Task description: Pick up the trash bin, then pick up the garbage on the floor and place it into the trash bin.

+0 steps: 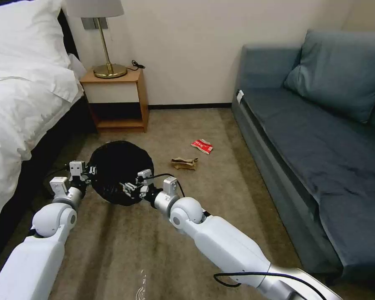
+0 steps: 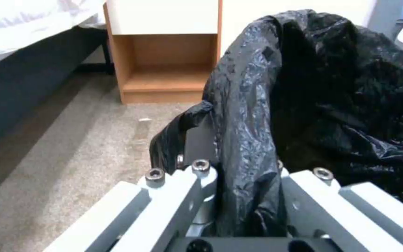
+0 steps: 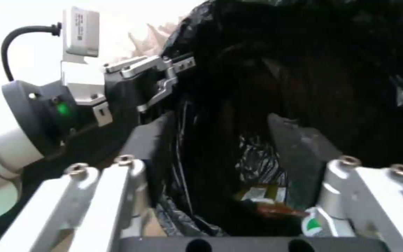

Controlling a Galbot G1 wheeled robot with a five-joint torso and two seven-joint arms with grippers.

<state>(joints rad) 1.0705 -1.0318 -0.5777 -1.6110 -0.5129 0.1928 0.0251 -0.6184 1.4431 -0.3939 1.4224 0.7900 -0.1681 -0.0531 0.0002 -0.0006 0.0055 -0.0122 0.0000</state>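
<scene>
Black-lined trash bin (image 1: 120, 171) gripped by left end effector (image 1: 88, 171), right end effector (image 1: 131, 189) at rim.

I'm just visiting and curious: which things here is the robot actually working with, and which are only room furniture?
Part of the job:
- trash bin, gripped at its rim by the left hand
- right hand, at the rim's near side
- brown paper wrapper and red-and-white packet on the carpet

Just there:
- bed
- nightstand
- lamp
- sofa

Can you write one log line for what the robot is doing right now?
left gripper: shut on bin rim | right gripper: open over bin | brown wrapper, red packet: on carpet
</scene>
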